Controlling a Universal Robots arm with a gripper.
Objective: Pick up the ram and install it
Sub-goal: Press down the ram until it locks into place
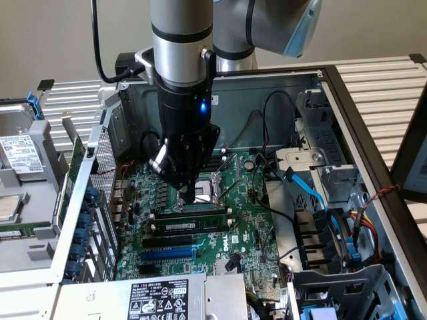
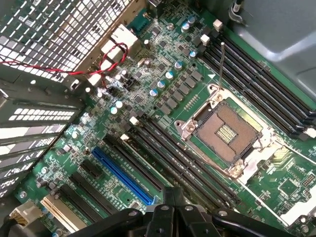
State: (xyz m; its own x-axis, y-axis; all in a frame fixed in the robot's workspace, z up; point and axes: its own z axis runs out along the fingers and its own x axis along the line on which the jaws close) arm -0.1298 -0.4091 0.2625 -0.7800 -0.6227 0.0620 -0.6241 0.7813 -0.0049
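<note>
Steel walls of the open computer case (image 1: 313,83) box in the green motherboard (image 1: 250,230), which lies flat inside with the arm (image 1: 181,40) reaching down over it. At the exterior view's right a drive cage (image 1: 333,193) crowds the board with blue cables (image 1: 308,190) and black wiring, and a labelled power supply (image 1: 160,299) sits at the near edge. The empty processor socket (image 2: 228,132) sits mid-board, its thin lever raised (upright beside the memory slots (image 2: 173,153)). The ram (image 1: 193,223) lies along a slot near the blue expansion slot (image 2: 123,177). The hand (image 1: 189,195) is fully closed, empty, its tip just above the ram; whether it touches is unclear.
</note>
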